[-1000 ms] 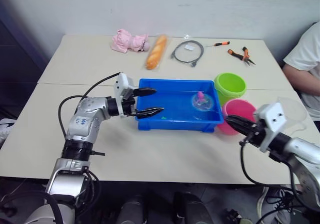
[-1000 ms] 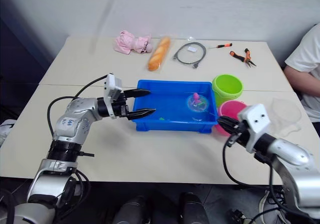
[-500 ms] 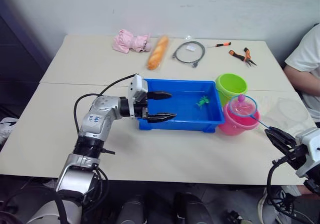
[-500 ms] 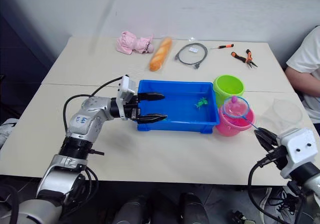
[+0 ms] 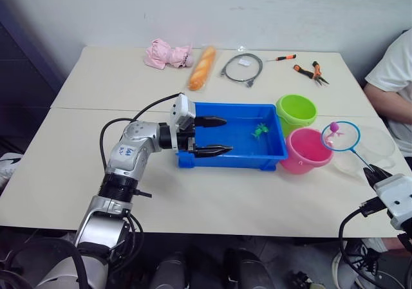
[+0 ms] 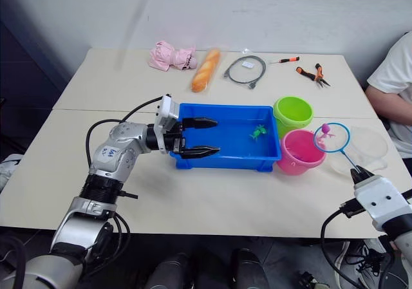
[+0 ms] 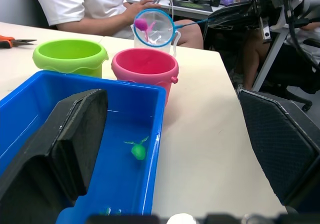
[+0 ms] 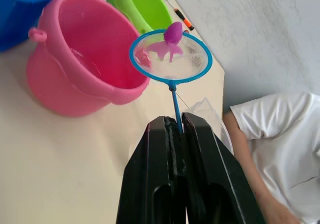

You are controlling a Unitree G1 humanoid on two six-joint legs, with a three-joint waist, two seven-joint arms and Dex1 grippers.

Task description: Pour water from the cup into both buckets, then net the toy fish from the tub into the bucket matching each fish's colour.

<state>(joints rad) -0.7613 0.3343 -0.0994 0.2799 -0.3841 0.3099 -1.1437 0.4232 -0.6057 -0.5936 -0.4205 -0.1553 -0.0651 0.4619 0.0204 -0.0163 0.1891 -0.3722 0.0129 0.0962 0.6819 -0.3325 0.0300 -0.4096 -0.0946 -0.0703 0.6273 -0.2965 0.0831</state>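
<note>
The net (image 5: 340, 136) has swung right of the pink bucket (image 5: 306, 150), right hand (image 8: 178, 129) clamped on its handle.

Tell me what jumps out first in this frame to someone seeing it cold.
The right gripper, at the table's near right corner, is shut on the thin handle of the net, whose blue hoop holds a magenta fish in the air just right of the pink bucket. Left of that bucket sits the bright blue tub, a green fish still in it, with the open left gripper hovering at its left end.
</note>
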